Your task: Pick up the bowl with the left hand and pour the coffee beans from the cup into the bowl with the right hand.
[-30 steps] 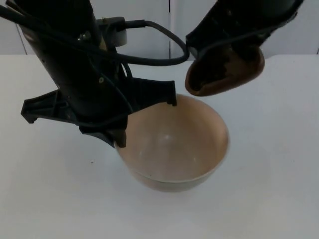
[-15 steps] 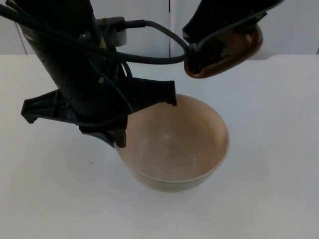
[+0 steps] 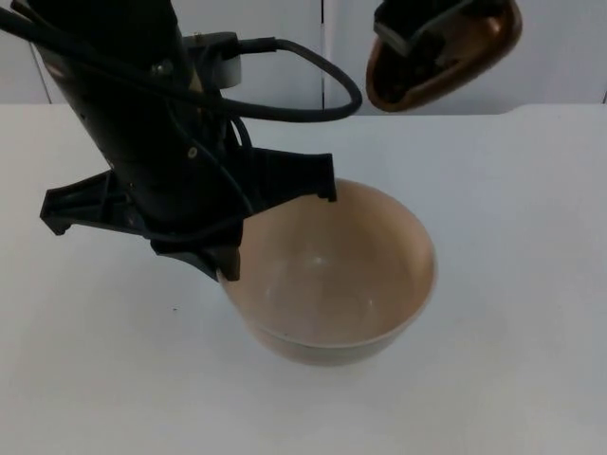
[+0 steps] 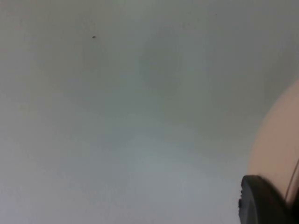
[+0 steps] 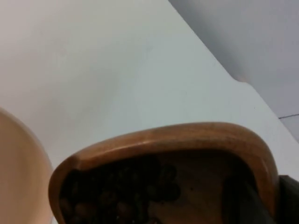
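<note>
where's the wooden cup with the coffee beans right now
In the top view the cup hangs in the right gripper against the grey partition wall, up and behind the bowl.

one bowl (image 3: 332,275), one wooden cup (image 3: 446,57), many coffee beans (image 5: 117,196), two grippers

A plain white surface (image 3: 531,284) with one tiny dark speck (image 3: 174,308) toward its left edge meets a pale grey partition wall (image 3: 285,47) along its far edge. The bowl (image 3: 332,275) is a soft peach-beige inside and out, unpatterned, with a slightly paler rim. The left hand (image 3: 275,223) is matte black. The cup (image 3: 446,57) is glossy warm brown wood, with an orange-toned rim and darker inside. The coffee beans (image 5: 117,196) within are very dark brown, nearly black.
</note>
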You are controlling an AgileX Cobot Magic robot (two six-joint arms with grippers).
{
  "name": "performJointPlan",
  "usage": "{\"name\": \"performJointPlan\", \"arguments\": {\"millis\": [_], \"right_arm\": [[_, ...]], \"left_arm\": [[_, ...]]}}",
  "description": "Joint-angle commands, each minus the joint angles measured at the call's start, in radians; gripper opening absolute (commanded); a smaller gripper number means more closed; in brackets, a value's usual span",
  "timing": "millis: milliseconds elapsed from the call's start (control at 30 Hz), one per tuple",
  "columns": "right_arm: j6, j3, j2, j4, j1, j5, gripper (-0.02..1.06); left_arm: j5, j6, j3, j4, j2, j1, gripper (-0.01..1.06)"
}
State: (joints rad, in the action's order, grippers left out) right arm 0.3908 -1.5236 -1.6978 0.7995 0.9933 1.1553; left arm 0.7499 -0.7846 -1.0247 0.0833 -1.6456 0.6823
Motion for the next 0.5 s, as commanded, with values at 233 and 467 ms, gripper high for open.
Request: {"name": "performJointPlan", "arguments": {"millis": [233,467], "right_arm": [[-0.060,-0.022,0.016,0.048,0.019,0.000,0.00],[-0.130,-0.031,0.016,0.114,0.075,0.005,0.00]], "left_arm": [[-0.008,-0.007,0.004,-0.002,0.007,0.004,0.00],[-0.008,-0.007,0.004,0.002,0.007,0.004,0.00]]}}
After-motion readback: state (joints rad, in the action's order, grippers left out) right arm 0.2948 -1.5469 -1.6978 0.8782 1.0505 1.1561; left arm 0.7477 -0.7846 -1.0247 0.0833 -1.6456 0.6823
